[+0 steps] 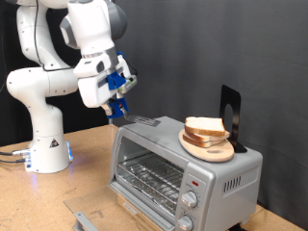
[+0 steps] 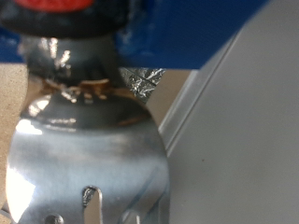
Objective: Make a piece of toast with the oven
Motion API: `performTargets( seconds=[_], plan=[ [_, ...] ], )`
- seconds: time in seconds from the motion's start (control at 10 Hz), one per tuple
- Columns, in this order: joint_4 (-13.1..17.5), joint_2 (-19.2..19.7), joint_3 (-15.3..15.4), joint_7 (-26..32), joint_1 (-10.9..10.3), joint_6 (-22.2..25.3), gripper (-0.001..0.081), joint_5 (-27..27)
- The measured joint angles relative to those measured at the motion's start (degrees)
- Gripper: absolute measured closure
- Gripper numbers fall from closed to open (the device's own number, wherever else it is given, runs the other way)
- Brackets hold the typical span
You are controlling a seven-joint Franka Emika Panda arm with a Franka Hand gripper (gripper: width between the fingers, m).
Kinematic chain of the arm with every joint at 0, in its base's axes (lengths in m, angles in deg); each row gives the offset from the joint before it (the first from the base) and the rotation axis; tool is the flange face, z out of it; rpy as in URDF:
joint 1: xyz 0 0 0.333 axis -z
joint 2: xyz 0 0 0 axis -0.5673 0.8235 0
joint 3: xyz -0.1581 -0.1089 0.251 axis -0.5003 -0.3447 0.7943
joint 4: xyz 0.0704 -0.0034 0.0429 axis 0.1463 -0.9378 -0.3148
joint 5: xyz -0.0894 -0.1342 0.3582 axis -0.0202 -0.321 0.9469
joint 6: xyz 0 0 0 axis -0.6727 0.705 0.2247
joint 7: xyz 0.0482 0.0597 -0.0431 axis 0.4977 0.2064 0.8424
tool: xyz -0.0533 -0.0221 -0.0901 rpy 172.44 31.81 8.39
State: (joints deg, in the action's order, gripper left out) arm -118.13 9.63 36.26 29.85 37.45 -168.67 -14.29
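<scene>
Slices of bread lie on a round wooden plate (image 1: 207,148) on top of the silver oven (image 1: 226,178), towards the exterior view's right. The oven's glass door is open and shows the wire rack inside. My gripper (image 1: 117,102), with blue fingers, hangs above the oven's top left corner and is shut on the dark handle of a metal spatula (image 1: 142,121). The spatula's blade lies just over the oven top, left of the plate. The wrist view shows the slotted spatula blade (image 2: 89,159) close up beside the grey oven top (image 2: 248,140).
A black upright object (image 1: 229,114) stands behind the plate on the oven. The oven's knobs (image 1: 192,200) are on its right front. The arm's base (image 1: 43,144) stands on the wooden table at the exterior view's left. A grey object (image 1: 82,216) lies at the bottom edge.
</scene>
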Motion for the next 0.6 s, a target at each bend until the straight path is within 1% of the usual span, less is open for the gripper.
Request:
performTargets(
  seconds=[0.3, 0.6],
  plan=[
    [0.8, 2.2, 1.8, 0.1, -0.2, -2.4, 0.0441, 0.0],
    [0.8, 2.8, 2.9, 0.1, -0.6, -4.6, 0.0441, 0.5]
  ],
)
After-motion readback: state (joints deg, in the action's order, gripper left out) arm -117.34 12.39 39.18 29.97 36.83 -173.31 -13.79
